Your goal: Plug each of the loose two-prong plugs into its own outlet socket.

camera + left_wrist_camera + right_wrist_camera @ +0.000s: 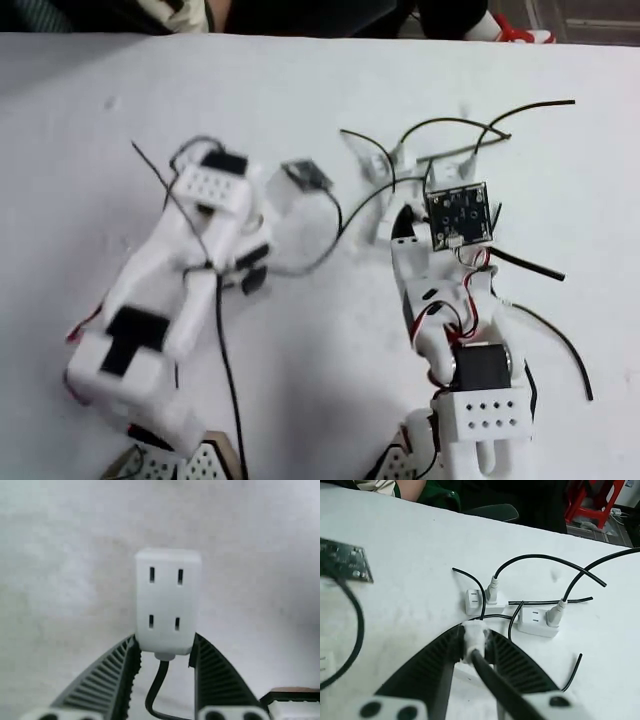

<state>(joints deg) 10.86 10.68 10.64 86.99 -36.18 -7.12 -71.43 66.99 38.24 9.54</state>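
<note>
Two far outlets [535,621] each carry a plug already. The right claw [474,631] clamps a loose plug [472,641]; left claw [165,645] grips an outlet block [167,602], sockets empty, insertion pending.

The right claw [474,632] gripped a white plug [473,644], its prongs hidden between the fingers and its black cord [495,680] cut off at the frame's edge. The left claw [165,645] covered the lower corners of the outlet block [167,605]. From the high camera, two outlets [385,165] on the bench [300,90] were too small and blurred to show their slots.
</note>
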